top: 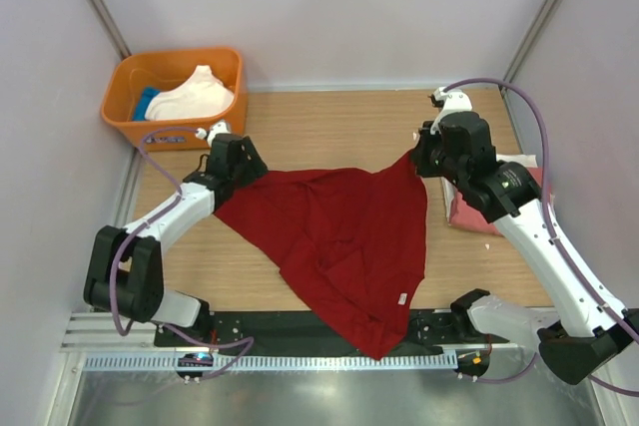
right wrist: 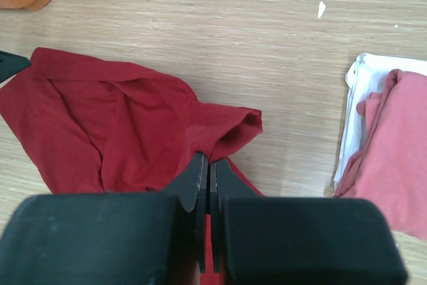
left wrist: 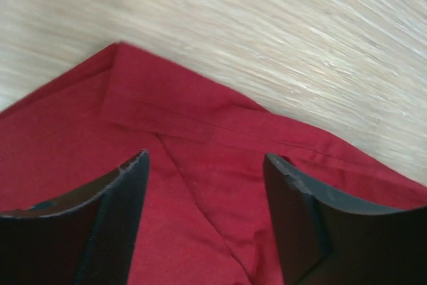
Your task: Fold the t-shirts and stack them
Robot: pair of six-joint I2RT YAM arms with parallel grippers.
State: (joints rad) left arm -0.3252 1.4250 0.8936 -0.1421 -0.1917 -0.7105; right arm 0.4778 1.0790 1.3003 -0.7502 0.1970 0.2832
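Pale wooden tabletop (top: 329,127) is carrying the dark red t-shirt (top: 339,236), spread mid-table with its near tip drooping over the edge. Being soft, light and limp, it is asking for pinches at hems and corners. Over its far-left corner the left gripper (left wrist: 207,165) is hovering with jaws apart. The right gripper (right wrist: 208,165) is clenching what looks like the far-right sleeve. A salmon-pink t-shirt (right wrist: 400,158) is lying folded at the right.

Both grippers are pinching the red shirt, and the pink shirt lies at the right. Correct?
No. Only the right gripper pinches the red shirt; the left gripper stands open over a corner of it, as the left wrist view shows. The pink shirt does lie at the right.
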